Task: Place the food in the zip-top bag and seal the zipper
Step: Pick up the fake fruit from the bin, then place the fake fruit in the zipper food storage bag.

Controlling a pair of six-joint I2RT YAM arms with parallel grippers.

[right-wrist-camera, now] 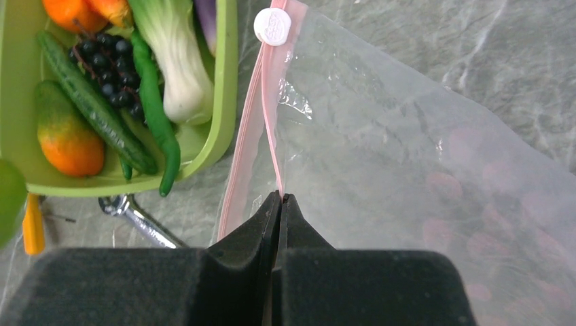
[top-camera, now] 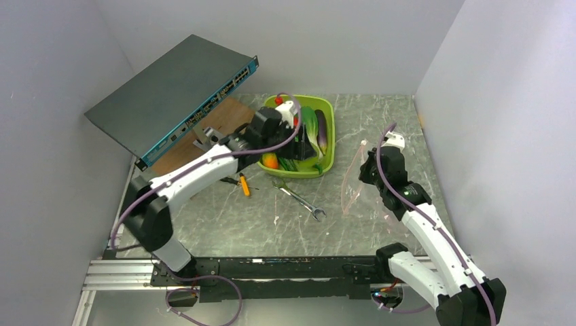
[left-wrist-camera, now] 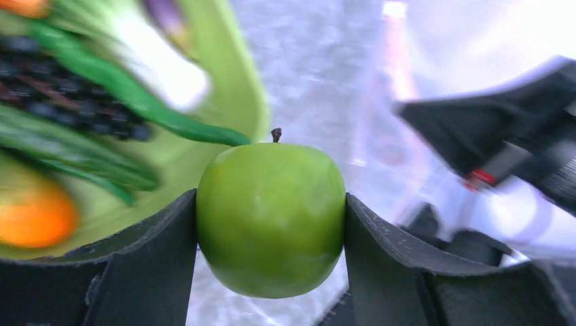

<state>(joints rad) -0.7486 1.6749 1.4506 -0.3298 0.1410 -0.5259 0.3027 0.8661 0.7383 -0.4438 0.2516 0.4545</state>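
My left gripper point(left-wrist-camera: 270, 224) is shut on a round green fruit point(left-wrist-camera: 270, 217) with a short stem, held in the air beside the lime-green tub point(left-wrist-camera: 238, 95); from above, the gripper point(top-camera: 293, 139) hangs over the tub point(top-camera: 327, 146). The tub holds dark grapes point(right-wrist-camera: 109, 68), a cucumber point(right-wrist-camera: 95, 109), bok choy point(right-wrist-camera: 173, 61), an orange fruit point(right-wrist-camera: 68, 146) and an eggplant point(top-camera: 321, 129). My right gripper point(right-wrist-camera: 280, 197) is shut on the pale pink zipper point(right-wrist-camera: 255, 136) of the clear zip-top bag point(right-wrist-camera: 407, 149), right of the tub. The white slider point(right-wrist-camera: 272, 26) sits at the far end. The bag point(top-camera: 353, 183) looks empty.
A silver wrench point(top-camera: 299, 199) and an orange-handled tool point(top-camera: 244, 184) lie on the table in front of the tub. A dark network switch point(top-camera: 176, 95) leans tilted at the back left over a wooden board point(top-camera: 224, 115). Grey walls stand on three sides.
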